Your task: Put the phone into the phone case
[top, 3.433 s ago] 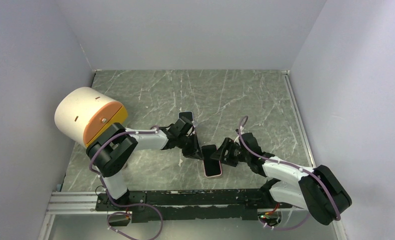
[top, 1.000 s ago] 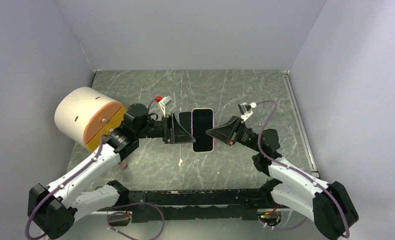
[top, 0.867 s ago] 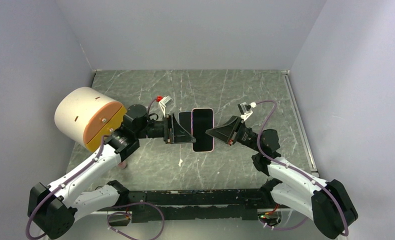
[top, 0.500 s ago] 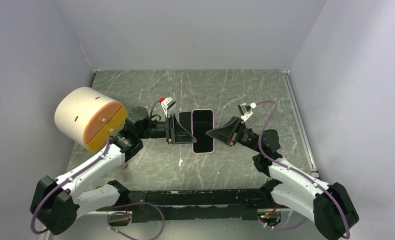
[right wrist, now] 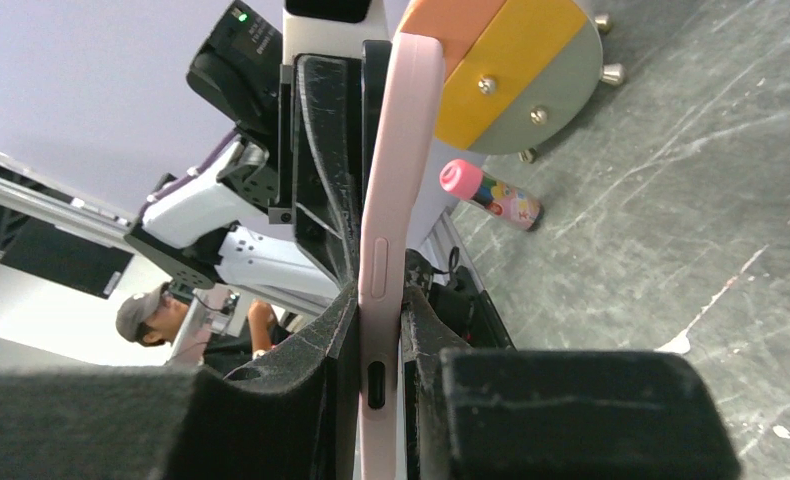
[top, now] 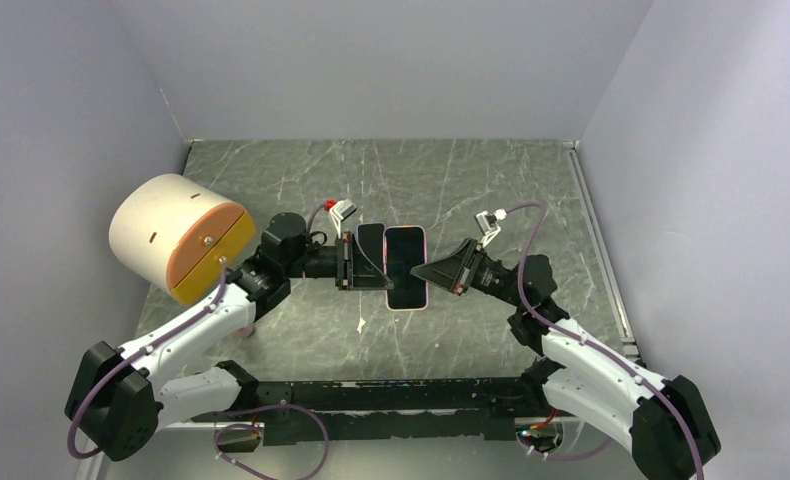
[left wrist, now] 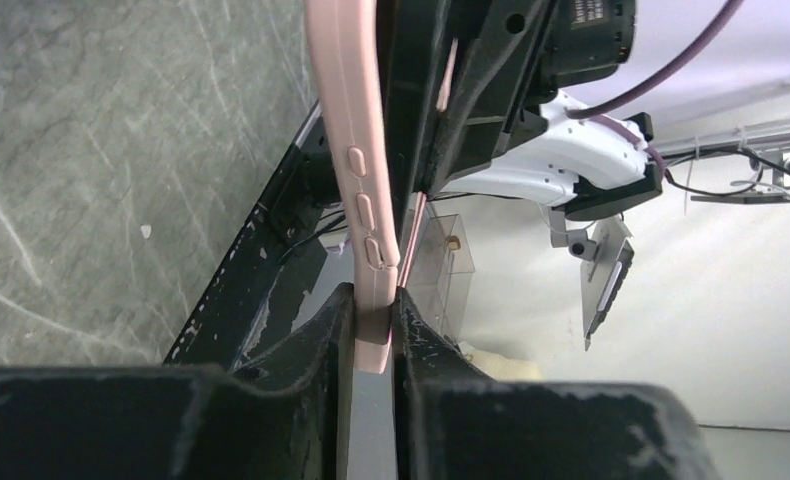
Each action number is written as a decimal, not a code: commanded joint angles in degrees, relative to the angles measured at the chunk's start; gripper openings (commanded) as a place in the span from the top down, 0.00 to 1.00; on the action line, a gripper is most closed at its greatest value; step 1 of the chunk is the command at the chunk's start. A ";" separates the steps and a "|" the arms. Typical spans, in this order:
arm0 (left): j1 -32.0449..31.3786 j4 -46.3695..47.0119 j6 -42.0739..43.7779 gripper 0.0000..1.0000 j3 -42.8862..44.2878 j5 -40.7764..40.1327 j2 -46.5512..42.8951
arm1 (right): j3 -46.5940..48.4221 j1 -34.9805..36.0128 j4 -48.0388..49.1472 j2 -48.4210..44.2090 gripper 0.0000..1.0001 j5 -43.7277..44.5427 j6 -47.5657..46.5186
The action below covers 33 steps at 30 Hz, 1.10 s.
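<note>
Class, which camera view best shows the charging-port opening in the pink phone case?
None of them: in the right wrist view a side-button cutout, not the port, faces the camera on the pink case's edge, clamped in the right gripper. The left wrist view shows another edge with three side buttons and no port. The top view shows only the case's broad dark face.

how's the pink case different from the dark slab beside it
The pink case is pink-edged; the dark slab shows no pink. The pink case is held off the table, pinched between left claw and right claw; the dark slab lies on the table, ungripped. Both are rounded rectangles with dark faces.
</note>
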 commanded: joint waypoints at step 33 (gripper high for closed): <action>2.93 3.46 -2.76 0.45 4.27 -2.42 -5.82 | 2.93 1.26 9.84 1.02 1.00 -13.19 -2.60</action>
